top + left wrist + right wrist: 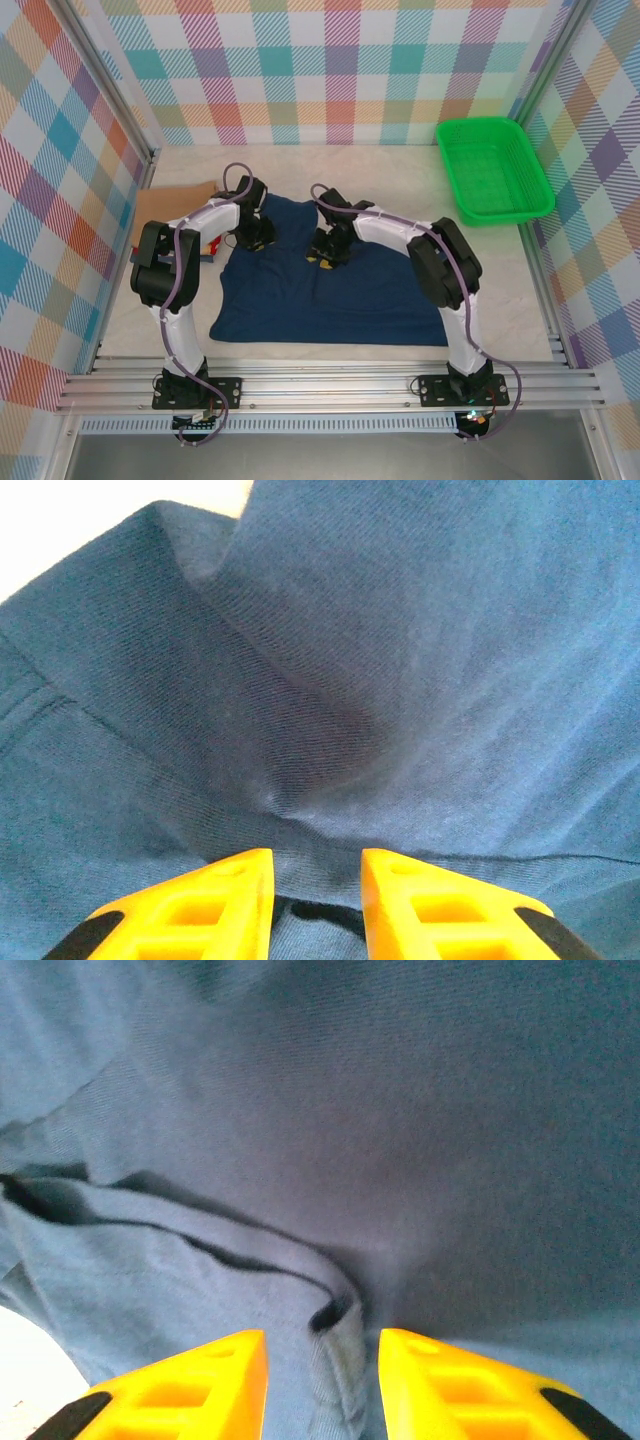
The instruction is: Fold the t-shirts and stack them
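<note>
Pastel checked walls [330, 70] close in a pale tabletop [390, 180], and a dark navy cotton t-shirt [330, 300] lies spread nearly flat at its middle, hem toward the arm bases. Just left of the navy shirt's far corner sits a flat folded tan shirt [178, 198], with slivers of red and blue cloth [209, 248] showing between it and the navy shirt, partly hidden by the left arm. The left pincer [256, 238] is down on the navy shirt's far left part; in the left wrist view its yellow fingers [220, 890] stand a little apart [316, 860], and the navy cloth [400, 680] puckers to a point just ahead of the gap; I cannot tell whether cloth is nipped. The right pincer [327, 255] rests on the navy shirt right of the left one, near the far middle; its fingers [200, 1370] are likewise slightly apart [322, 1338], a rolled fold of the navy cloth [400, 1110] running into the gap, grip unclear. Well right of the navy shirt, at the far corner, stands a green plastic mesh basket [495, 170].
</note>
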Motion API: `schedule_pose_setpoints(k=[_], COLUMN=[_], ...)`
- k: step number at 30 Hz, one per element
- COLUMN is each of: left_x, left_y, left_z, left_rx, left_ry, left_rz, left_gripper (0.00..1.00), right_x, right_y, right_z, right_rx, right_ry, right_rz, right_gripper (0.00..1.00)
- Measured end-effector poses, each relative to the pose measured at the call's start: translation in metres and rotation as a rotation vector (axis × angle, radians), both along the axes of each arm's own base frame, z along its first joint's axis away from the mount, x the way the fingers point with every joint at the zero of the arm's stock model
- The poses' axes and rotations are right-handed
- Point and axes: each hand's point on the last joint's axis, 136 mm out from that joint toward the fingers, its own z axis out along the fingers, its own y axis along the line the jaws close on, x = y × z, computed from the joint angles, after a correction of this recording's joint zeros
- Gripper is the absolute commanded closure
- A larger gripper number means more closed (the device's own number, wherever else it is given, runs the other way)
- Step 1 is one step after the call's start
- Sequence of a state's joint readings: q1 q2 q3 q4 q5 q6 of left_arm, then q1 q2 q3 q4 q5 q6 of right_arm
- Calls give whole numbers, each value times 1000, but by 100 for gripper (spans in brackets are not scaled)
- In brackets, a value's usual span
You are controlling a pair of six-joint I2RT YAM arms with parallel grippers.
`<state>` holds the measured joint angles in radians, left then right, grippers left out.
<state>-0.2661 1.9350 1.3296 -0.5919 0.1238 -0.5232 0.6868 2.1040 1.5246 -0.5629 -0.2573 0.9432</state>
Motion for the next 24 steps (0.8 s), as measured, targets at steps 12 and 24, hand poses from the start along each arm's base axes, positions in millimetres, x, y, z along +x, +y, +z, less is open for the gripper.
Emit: schedule_pose_setpoints(k=[12,24], left_x=[-11,-14], left_y=[8,-6], left_z=[8,13], left_rx=[51,-22], left_ry=[-24,-56], left_rz=[-17,-77], left_gripper=[68,79], right_x=[4,1], right_y=[-5,-8], right_z=[-6,-7], right_rx=[-41,-53], right_ry=[13,27], right_rz=[-12,-13], right_gripper=[89,90])
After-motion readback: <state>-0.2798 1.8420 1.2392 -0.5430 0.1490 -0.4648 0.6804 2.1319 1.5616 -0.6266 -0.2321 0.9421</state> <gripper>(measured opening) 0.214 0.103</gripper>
